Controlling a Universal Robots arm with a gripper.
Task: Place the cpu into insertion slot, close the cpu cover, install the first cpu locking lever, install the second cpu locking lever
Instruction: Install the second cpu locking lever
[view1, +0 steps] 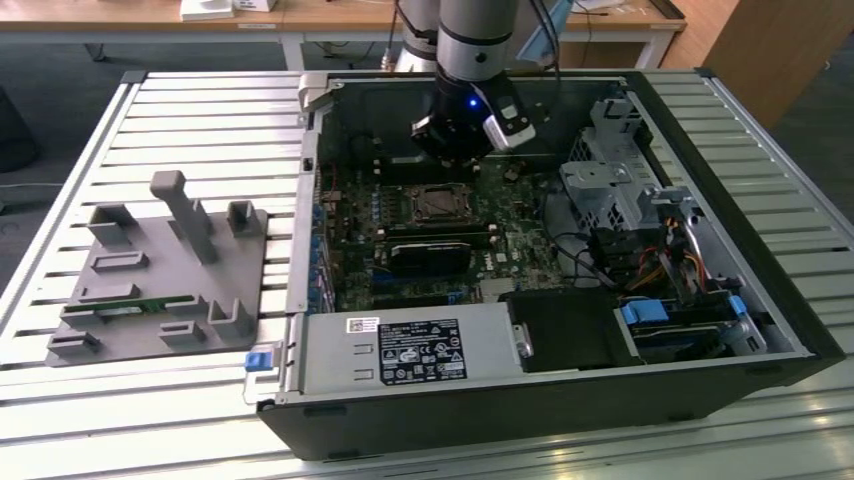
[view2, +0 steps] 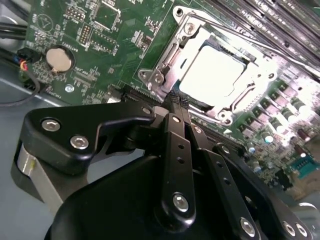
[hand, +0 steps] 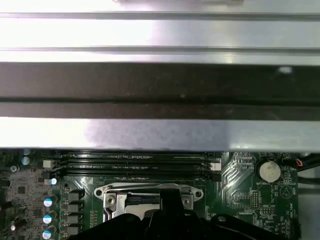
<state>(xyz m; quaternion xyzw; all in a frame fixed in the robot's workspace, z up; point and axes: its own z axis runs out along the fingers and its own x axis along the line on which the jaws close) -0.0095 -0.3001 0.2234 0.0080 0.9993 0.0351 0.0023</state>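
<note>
The tool (view2: 176, 102) has its two dark fingers pressed together with nothing between them, tips poised just over the near edge of the cpu cover (view2: 165, 70). The cover lies flat over the insertion slot (view2: 227, 114), framing the cpu (view2: 212, 75), whose pale face points up from the green motherboard (view2: 95, 45). In the exterior view the tool (view1: 454, 160) hangs inside the open computer case (view1: 787, 330) on the slatted counter (view1: 200, 110).

pincer at the socket's edge

the cpu (view2: 212, 75) lies in the insertion slot (view2: 165, 60) under the cpu cover (view2: 192, 31) — the black pincer (view2: 176, 100), fingers together, sits just beside it on the green circuit board (view2: 105, 30).
</note>
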